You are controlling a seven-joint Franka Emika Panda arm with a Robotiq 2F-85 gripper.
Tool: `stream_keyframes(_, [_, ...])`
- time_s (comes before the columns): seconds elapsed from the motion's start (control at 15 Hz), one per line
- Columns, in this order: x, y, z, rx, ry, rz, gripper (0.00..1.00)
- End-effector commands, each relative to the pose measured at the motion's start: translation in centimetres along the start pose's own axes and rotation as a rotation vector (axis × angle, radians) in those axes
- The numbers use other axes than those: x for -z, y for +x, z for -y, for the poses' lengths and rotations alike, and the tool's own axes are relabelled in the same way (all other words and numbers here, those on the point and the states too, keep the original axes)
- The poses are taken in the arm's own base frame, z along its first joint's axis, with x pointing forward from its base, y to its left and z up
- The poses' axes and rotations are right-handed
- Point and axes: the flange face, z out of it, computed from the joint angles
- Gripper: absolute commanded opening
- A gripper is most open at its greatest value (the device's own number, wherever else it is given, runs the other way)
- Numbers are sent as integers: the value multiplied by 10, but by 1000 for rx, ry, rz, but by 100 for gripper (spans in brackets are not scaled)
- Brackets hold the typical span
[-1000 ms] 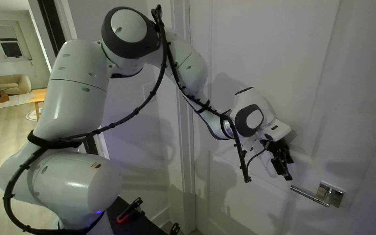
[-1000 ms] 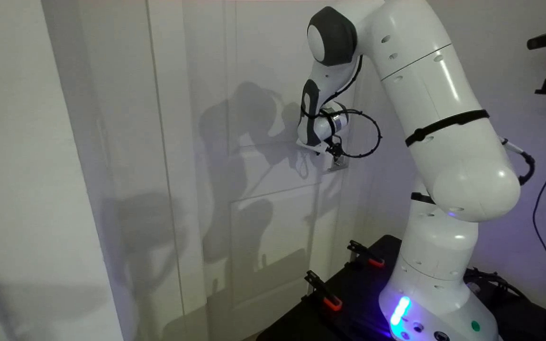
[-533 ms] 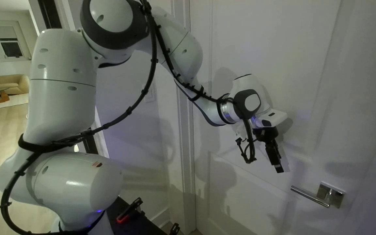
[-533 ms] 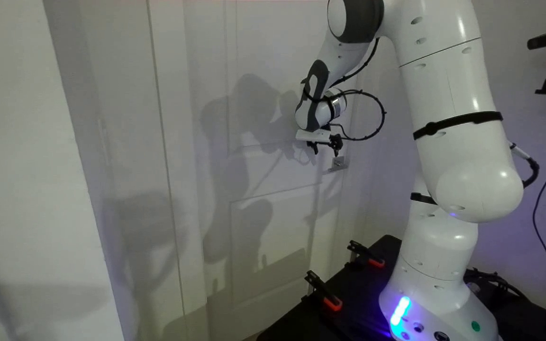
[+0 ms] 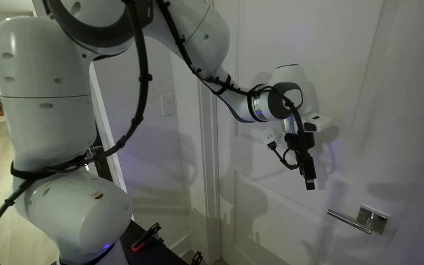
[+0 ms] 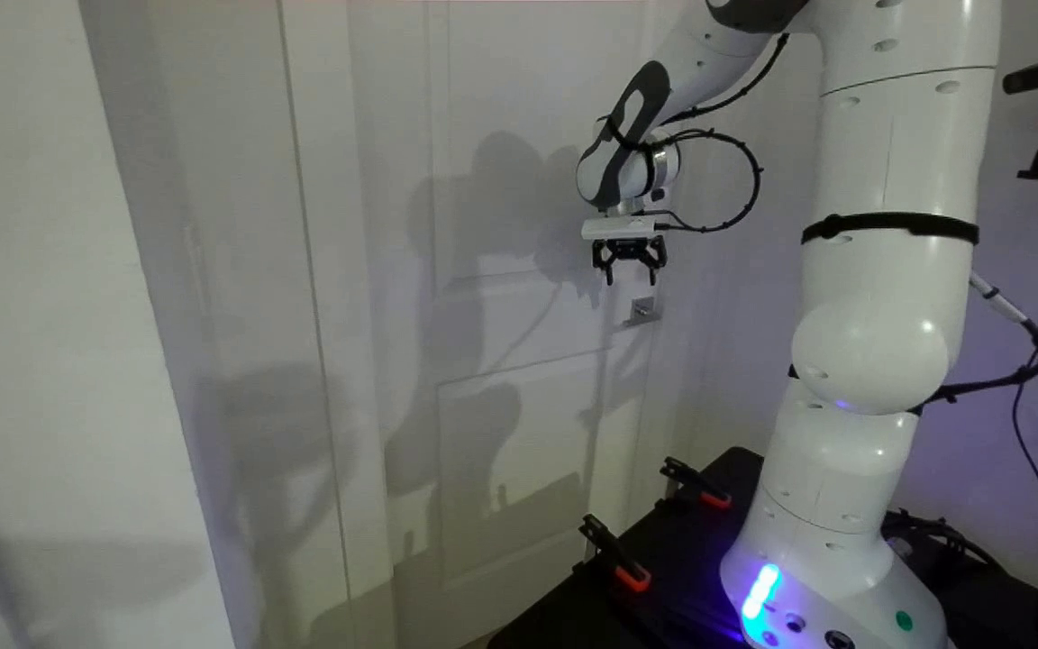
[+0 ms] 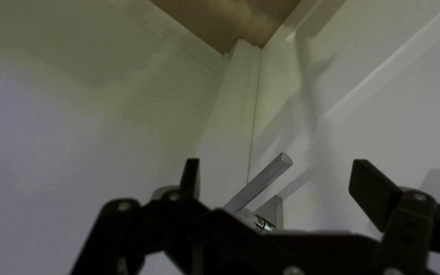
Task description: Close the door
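White panelled door [image 5: 348, 154]: probably heavy, rigid; best held at silver lever handle [image 5: 349, 221], likely slick. Robotiq gripper [image 6: 631, 279]: jaws wide, empty.

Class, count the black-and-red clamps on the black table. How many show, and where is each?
2. In an exterior view, the nearer clamp and farther clamp sit along the table edge facing the door. More may be hidden behind the base.
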Motion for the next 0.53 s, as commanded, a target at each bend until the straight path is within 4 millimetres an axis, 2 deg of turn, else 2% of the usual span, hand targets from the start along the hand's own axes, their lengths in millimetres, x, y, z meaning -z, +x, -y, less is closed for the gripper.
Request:
stream_keyframes(0.0, [18, 2, -16, 63, 53, 130, 100])
stream_keyframes(0.2, [17, 3, -19, 79, 53, 201, 100])
stream_keyframes(0.47, [12, 2, -19, 67, 44, 178, 100])
